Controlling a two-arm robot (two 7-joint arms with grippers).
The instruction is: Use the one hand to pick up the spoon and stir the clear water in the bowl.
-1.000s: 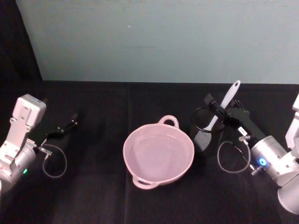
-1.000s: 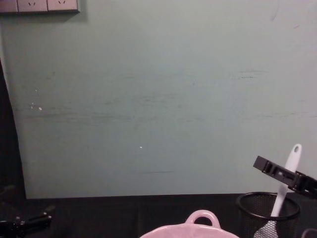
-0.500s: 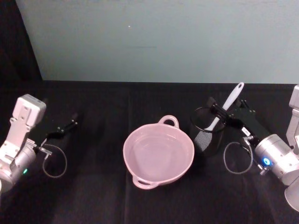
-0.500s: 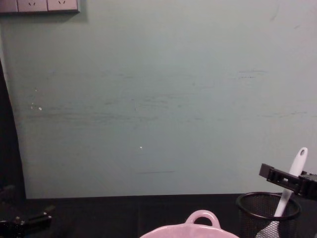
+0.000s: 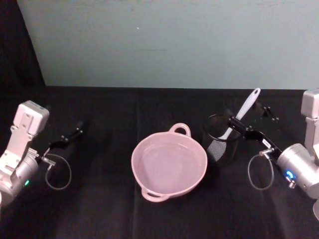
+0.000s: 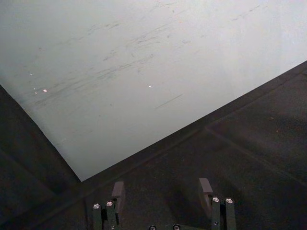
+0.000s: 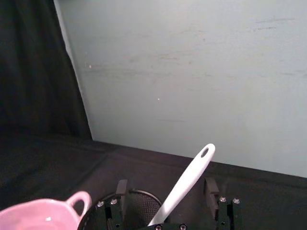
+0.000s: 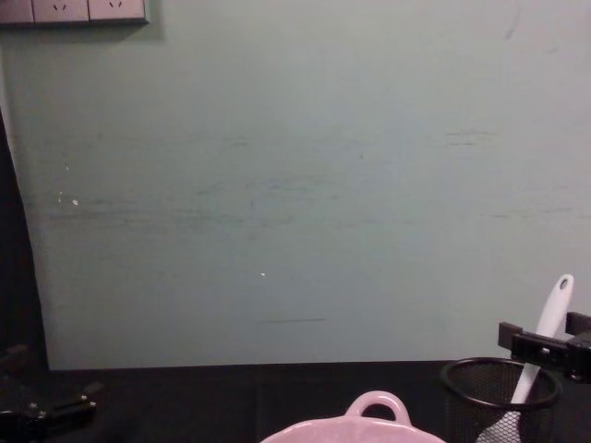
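Right hand (image 5: 247, 122) drawn back toward 4 o'clock since a second ago; then it sat over the spoon handle, now fingers straddle it, spread, not pinching. Spoon (image 5: 240, 118) shifted slightly, leaning toward 1 o'clock, head down in black mesh cup (image 5: 219, 145). Reads as open hand backing away from the spoon; pick-up and stirring look already over. Wrist view confirms: handle (image 7: 184, 187) rising between the parted fingers (image 7: 121, 188), contact not clear. Arm low at 3 o'clock, silver wrist angled toward cup, hand roughly level with cup rim. Bowl (image 5: 169, 164) at desk centre, just beside cup at its 9 o'clock, water still. Left hand (image 5: 70, 135) parked at 9 o'clock, fingers apart, idle
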